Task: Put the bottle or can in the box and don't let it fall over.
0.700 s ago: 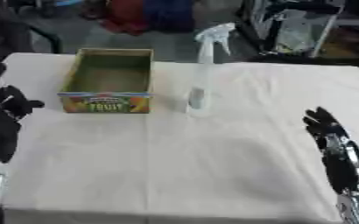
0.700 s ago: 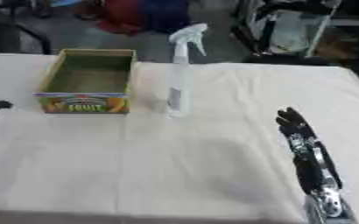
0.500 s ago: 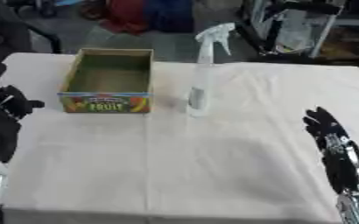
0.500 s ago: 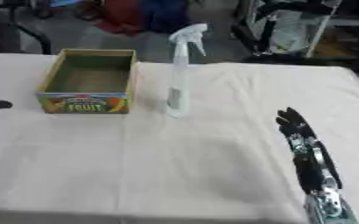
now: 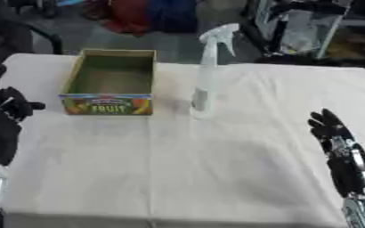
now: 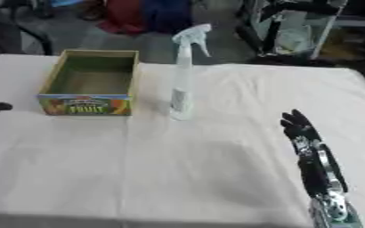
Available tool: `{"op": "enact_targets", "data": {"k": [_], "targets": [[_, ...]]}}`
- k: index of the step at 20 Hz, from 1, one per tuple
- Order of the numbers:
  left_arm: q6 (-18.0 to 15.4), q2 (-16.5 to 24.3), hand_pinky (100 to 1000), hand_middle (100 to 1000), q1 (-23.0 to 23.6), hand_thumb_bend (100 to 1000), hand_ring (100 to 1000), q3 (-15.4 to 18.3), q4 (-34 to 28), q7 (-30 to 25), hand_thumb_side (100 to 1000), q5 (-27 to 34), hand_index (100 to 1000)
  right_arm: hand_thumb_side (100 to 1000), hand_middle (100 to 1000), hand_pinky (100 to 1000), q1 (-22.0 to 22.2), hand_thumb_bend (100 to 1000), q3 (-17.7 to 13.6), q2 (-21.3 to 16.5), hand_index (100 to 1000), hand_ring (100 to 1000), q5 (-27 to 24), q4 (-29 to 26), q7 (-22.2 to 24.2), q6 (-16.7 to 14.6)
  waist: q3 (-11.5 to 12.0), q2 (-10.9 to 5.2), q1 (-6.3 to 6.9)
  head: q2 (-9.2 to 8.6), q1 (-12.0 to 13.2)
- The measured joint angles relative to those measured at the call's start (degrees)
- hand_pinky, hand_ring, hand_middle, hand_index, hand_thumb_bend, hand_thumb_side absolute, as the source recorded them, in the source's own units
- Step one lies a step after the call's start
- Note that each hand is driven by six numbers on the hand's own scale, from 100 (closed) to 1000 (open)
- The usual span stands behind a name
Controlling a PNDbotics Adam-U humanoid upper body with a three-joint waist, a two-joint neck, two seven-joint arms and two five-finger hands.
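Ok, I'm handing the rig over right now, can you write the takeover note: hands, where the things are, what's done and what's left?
Left hand: at the left edge, holds nothing; whether its fingers are open is unclear.
Right hand: open, low on the right, fingers straight, holding nothing.
Spray bottle: upright on the white cloth, just right of the box, untouched.
Fruit box: open, nothing inside.
Done: nothing yet.
Left: grasp the bottle, set it upright in the box.

A clear white spray bottle (image 5: 207,71), green fruit-printed box (image 5: 111,83), cream tablecloth (image 5: 216,169).
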Motion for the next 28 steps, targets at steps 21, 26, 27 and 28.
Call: {"op": "enact_targets", "data": {"k": [21,26,27,28], "targets": [[0.6,-1.0,527,348,-0.6,506,296,-1.1,0.3,-0.6,1000,0.2,953,849,213,386,-23.3,426,7.7,9.5,1000,258,-42.6,23.2,4.4,10.7,2.5,0.49,0.67,0.0,-5.2],[0.7,-1.3,527,348,-0.7,507,296,-1.2,0.3,-0.7,1000,0.2,953,876,175,319,-26.2,483,6.5,11.3,1000,208,-45.8,27.5,5.7,10.1,2.9,0.52,0.71,0.0,-6.4],[0.8,-1.5,527,348,-0.8,507,296,-1.3,0.3,-0.8,1000,0.2,953,876,174,319,-26.9,485,6.3,11.5,1000,208,-46.0,28.3,6.1,9.9,3.0,0.52,0.76,0.0,-6.6],[0.8,-1.5,526,347,-0.9,508,296,-1.4,0.3,-0.8,1000,0.2,953,882,169,314,-27.5,495,6.0,11.8,1000,203,-46.1,29.1,6.4,9.7,3.2,0.52,0.86,0.0,-6.8]]}}
